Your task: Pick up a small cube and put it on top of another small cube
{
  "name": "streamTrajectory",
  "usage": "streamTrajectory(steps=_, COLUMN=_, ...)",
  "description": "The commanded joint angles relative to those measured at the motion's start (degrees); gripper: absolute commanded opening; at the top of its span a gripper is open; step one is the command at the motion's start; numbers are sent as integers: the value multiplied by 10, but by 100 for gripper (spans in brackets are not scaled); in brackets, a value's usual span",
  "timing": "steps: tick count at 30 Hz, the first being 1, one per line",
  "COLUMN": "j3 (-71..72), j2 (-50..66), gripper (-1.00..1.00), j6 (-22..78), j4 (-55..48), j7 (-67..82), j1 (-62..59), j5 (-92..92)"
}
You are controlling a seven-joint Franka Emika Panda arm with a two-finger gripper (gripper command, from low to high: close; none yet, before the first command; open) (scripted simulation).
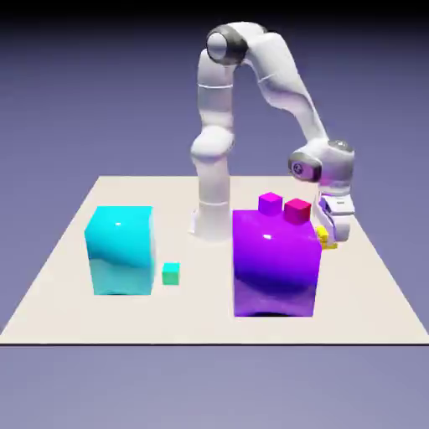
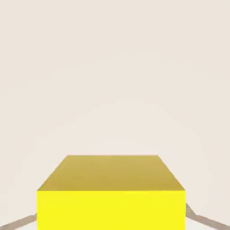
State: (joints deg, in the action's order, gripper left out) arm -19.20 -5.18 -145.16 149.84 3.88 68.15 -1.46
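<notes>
The white arm's two-finger pincer [image 1: 328, 237] is pinching shut on the tiny plain yellow cube [image 1: 325, 238], down low by the table's [image 1: 67, 251] right-hand edge in the exterior view, just behind the big glossy purple cube [image 1: 276, 263]. In the hand view the yellow cube [image 2: 111, 191] is filling the bottom of the picture, large and square-on, hiding the finger tips; whether it is sitting on the pale tabletop or riding just clear of it, I cannot tell.

What is worrying me from here: the big purple cube is standing right beside the hand, so, to my eye, a sideways swing before a proper lift would be clipping its corner and twisting the yellow cube in the grip. The tiny red cube [image 1: 297, 209] and the tiny magenta cube [image 1: 270, 202] are sitting near, on top of the purple one, easy to nudge. The tiny teal cube [image 1: 171, 272] is waiting well apart, beside the big cyan cube [image 1: 120, 250].

The yellow cube has no long axis; it is sitting flat-faced and level, one face turned squarely toward the hand camera.
</notes>
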Motion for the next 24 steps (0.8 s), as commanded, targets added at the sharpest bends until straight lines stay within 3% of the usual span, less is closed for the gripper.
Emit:
streamTrajectory(steps=1, j3=10, j2=-20, gripper=-100, j6=23, j4=-7, j7=10, j1=-19, j5=2)
streamTrajectory(steps=14, j3=137, j2=-252, gripper=-100, j6=337, j4=-88, j7=159, j1=-258, j5=56)
streamTrajectory(steps=16, j3=142, j2=-243, gripper=-100, j6=347, j4=-84, j7=168, j1=-246, j5=78)
streamTrajectory(steps=21, j3=134, j2=-208, gripper=-100, j6=234, j4=-7, j7=165, j1=-250, j5=86)
streamTrajectory(steps=22, j3=134, j2=-208, gripper=100, j6=234, j4=-7, j7=165, j1=-250, j5=86)
streamTrajectory(steps=24, j3=136, j2=-216, gripper=100, j6=259, j4=-24, j7=166, j1=-249, j5=84)
